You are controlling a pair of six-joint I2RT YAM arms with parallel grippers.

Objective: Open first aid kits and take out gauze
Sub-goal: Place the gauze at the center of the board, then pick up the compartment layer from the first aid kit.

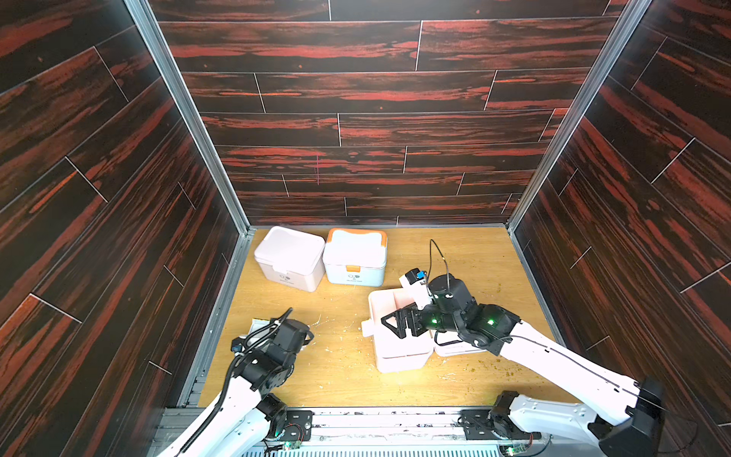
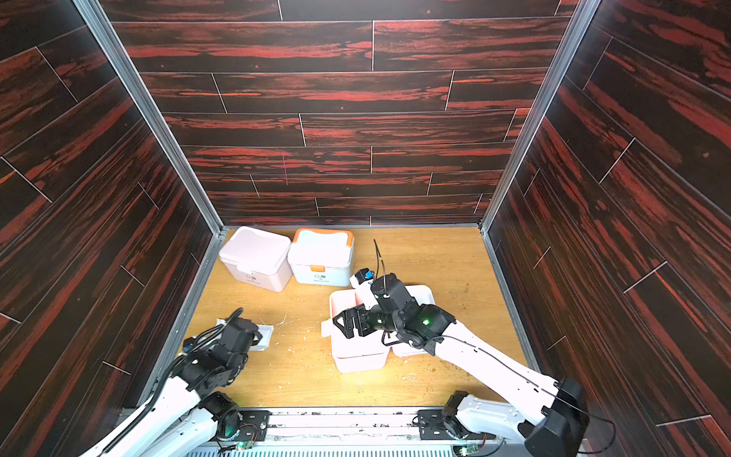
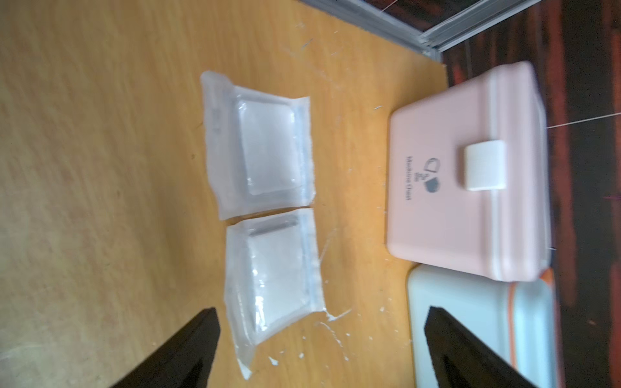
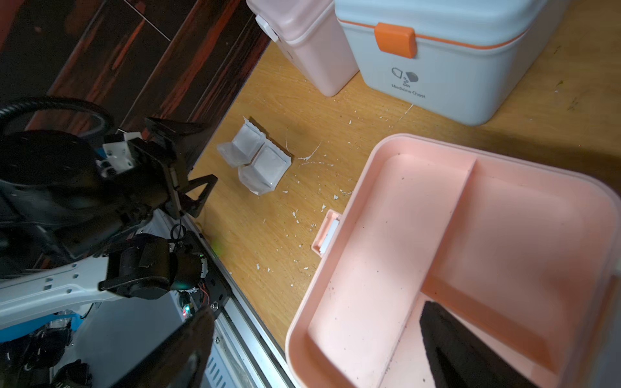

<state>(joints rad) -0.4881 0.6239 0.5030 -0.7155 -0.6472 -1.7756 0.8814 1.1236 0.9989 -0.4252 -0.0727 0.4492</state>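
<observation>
Noted left gripper (image 3: 321,310) and right gripper (image 4: 317,309) both spread wide, empty, gauze packets (image 3: 268,147) flat at table's (image 1: 340,376) 9 o'clock, closed kits (image 1: 290,257) at 11 o'clock; possible snag of right finger on central open kit's (image 4: 396,235) rim, tipping it.

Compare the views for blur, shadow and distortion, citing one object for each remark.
Left wrist view: blurred, the closed pink kit's logo text smeared and the gauze packets soft-edged. Right wrist view: sharper, the blue-white kit's lettering readable, a dark shadow across the table beside the open pink kit. Both top views: wide-angle, straight metal corner posts splaying outward; walls dim, table bright.
</observation>
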